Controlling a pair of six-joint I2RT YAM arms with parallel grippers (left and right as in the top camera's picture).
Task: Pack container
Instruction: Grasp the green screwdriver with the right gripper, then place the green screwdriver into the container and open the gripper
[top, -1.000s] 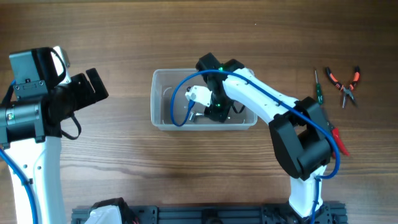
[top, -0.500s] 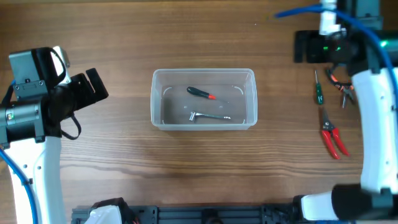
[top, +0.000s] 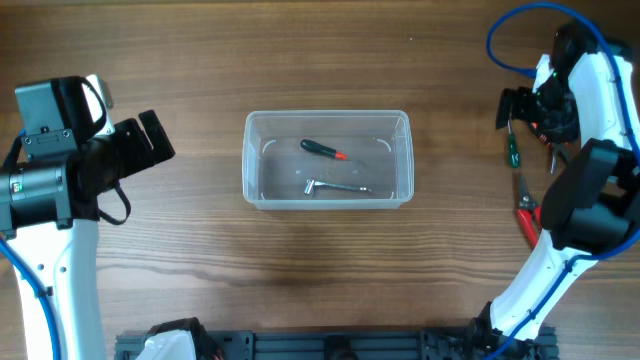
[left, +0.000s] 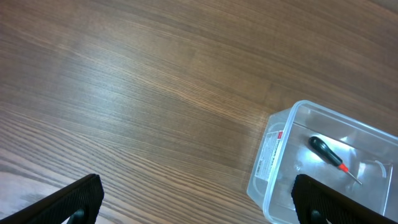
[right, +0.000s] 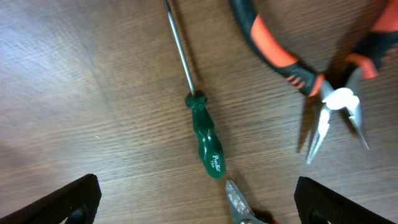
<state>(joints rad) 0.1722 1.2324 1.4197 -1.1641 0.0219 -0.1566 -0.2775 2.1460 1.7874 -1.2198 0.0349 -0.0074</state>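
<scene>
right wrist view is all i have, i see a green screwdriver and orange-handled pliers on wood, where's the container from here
observer: the container sits at mid-table, well off to the left of your right end effector, with bare wood between them.
operator: anything in it
observer: yes, two things lie on its floor: a black-handled screwdriver and a silver metal tool.
operator: any other tools outside it besides my two
observer: one, the red-handled snips, lying on the table just base-side of the green screwdriver; you only catch their metal tips at your bottom edge.
</scene>
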